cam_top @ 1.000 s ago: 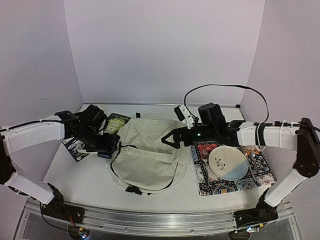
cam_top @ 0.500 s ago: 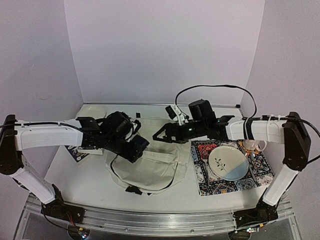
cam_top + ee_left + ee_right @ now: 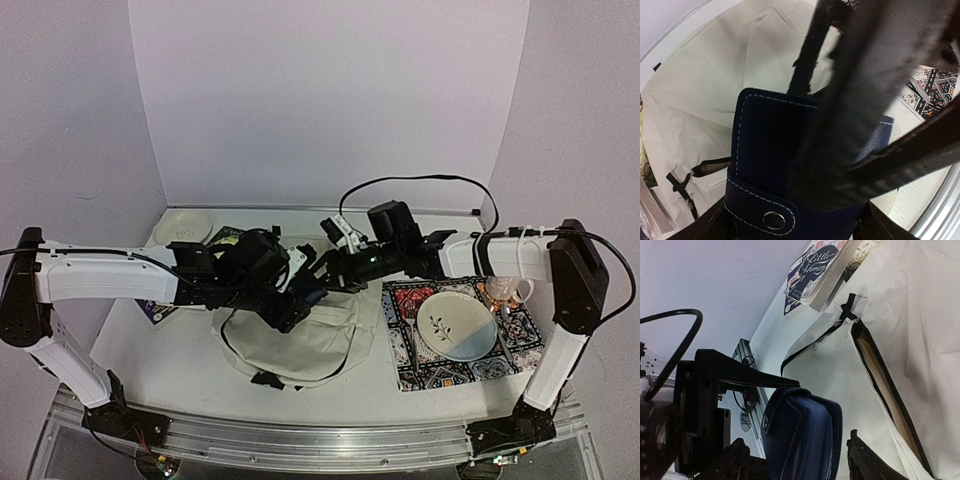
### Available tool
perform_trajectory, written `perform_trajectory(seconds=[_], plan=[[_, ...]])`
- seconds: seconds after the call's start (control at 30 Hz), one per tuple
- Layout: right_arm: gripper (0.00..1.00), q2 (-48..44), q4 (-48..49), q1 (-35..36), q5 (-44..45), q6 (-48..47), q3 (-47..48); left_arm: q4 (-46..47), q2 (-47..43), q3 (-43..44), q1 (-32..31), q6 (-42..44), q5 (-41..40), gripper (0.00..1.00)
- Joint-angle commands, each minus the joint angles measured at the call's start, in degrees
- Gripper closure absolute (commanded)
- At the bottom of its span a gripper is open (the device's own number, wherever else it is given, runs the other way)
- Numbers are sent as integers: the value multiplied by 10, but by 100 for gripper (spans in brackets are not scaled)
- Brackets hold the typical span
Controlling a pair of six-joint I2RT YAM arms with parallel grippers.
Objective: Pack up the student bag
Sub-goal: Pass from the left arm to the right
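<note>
Top external view, where I am seeing a white table (image 3: pixel 150 350) sitting between lilac walls (image 3: pixel 330 100), the cream student bag (image 3: pixel 300 350) lying slumped, unzipped, mid-table, left gripper (image 3: pixel 298 298) pinching a navy case (image 3: pixel 770 165), right gripper (image 3: pixel 322 275) straddling it, hold unclear.

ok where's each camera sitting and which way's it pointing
Top external: above and behind the bases, facing down at the table; left arm and right arm show whole.
Left wrist: on the left arm, looking down past the left end effector at the navy case it grips over the student bag.
Right wrist: on the right arm, facing left across the bag's zip to a book; right end effector at the bottom.
Both wrist views share case and bag.
</note>
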Motion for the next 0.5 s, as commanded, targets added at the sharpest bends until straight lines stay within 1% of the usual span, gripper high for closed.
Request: perform_trajectory(seconds=[0.0,0.17,0.33,0.47], plan=[[42,14,6,4,-37,2,30,38,0,30,-16,47,-22,22],[65,16,7,4,-53,-4,33,42,-11,21,-26,63,-33,21],[100,12,9,4,-55,-3,33,49,-17,10,-26,62,-53,16],[100,-1,26,4,-31,7,22,65,-23,-4,-26,31,-87,10]])
